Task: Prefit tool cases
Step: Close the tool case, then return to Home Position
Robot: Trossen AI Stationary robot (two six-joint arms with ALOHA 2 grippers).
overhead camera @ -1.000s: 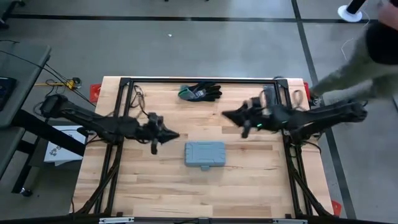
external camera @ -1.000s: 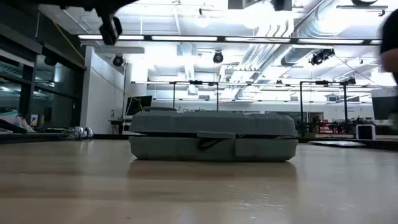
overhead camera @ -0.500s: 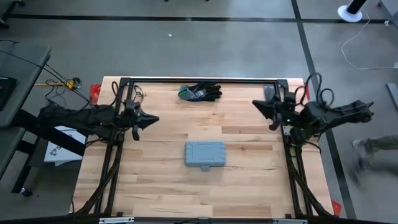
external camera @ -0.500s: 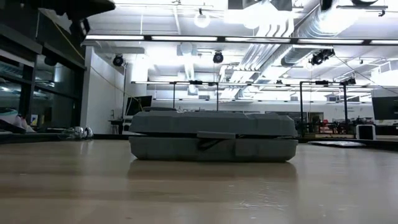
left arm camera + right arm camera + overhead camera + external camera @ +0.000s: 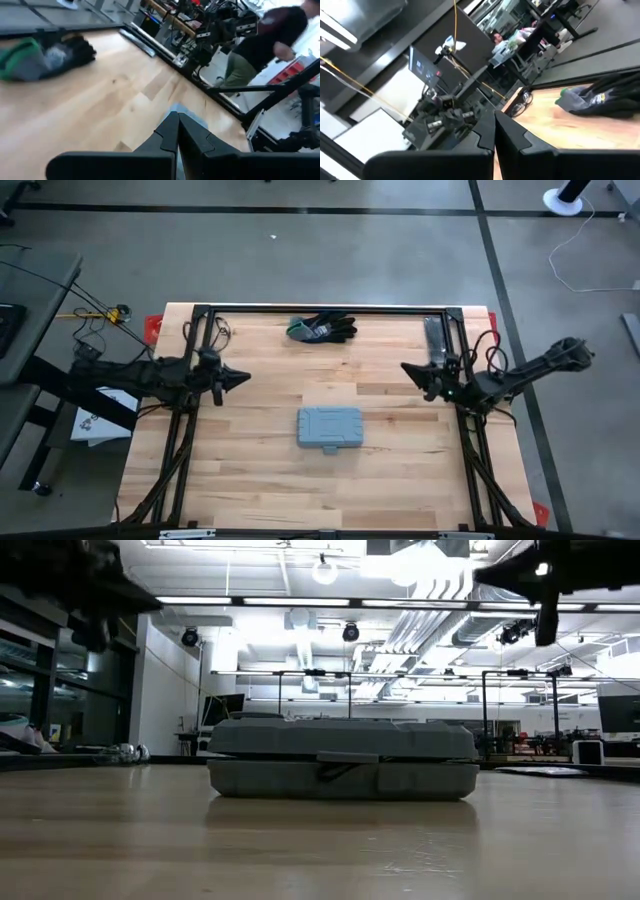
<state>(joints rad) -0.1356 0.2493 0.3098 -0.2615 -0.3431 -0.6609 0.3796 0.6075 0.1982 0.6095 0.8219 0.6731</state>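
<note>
The grey-blue tool case [image 5: 329, 428] lies closed and flat on the wooden table [image 5: 250, 480], about midway between the left and right edges and somewhat nearer the near edge than the far one, with nothing touching it. In the low view the tool case [image 5: 342, 759] shows its lid seated on its base and a latch tab at the middle of its front wall. The left gripper [image 5: 242, 378] hangs over the left part of the table, just inside the dark frame rail [image 5: 190, 350] that runs along that side, pointing toward the table's middle; its jaws are pressed together and hold nothing. In the left wrist view the left gripper [image 5: 178, 119] shows both fingers meeting at a single tip, with a corner of the case just beyond them. The right gripper [image 5: 406, 368] hangs over the right part of the table, near the right frame rail, also pointing inward; its jaws are likewise closed on nothing, and the right wrist view shows the fingers of the right gripper [image 5: 494, 118] touching along their length. Both grippers are well apart from the case. A pair of black-and-green gloves [image 5: 321, 328] lies near the middle of the far edge, and a narrow dark flat bar [image 5: 432, 340] lies toward the far right corner.
</note>
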